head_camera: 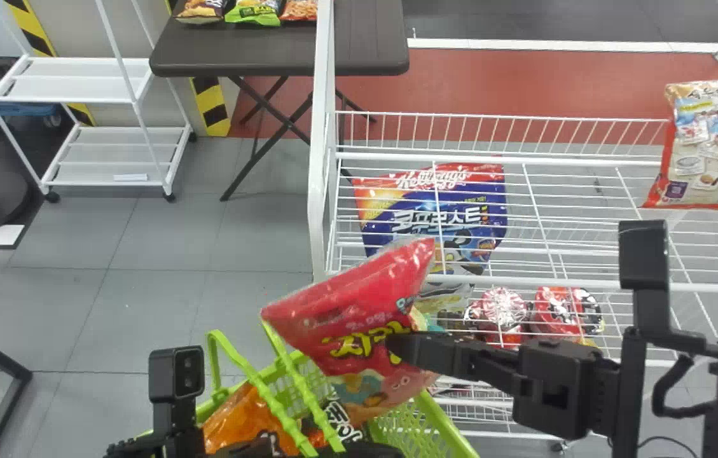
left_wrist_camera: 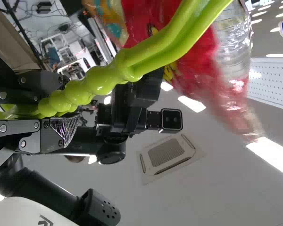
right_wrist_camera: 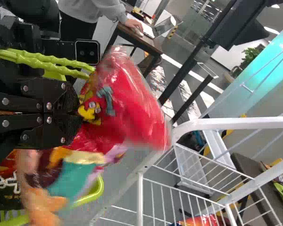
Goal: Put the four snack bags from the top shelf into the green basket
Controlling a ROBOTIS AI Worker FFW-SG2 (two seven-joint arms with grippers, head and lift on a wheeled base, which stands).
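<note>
Right jaws pinch the red snack bag (head_camera: pixel 352 299), green basket (head_camera: pixel 447 425) below them; left jaws clamp its handles (left_wrist_camera: pixel 101 80), prob for steadiness.

The basket (head_camera: pixel 446 423) is showing lime green. Above it, a snack bag (head_camera: pixel 339 312) is gleaming red with yellow lettering. Inside the basket, an orange bag (head_camera: pixel 238 416) is shining and a black packet (head_camera: pixel 349 427) is bearing white lettering. Well beyond the basket, a post (head_camera: pixel 214 108) is wearing yellow-and-black diagonal stripes.
</note>
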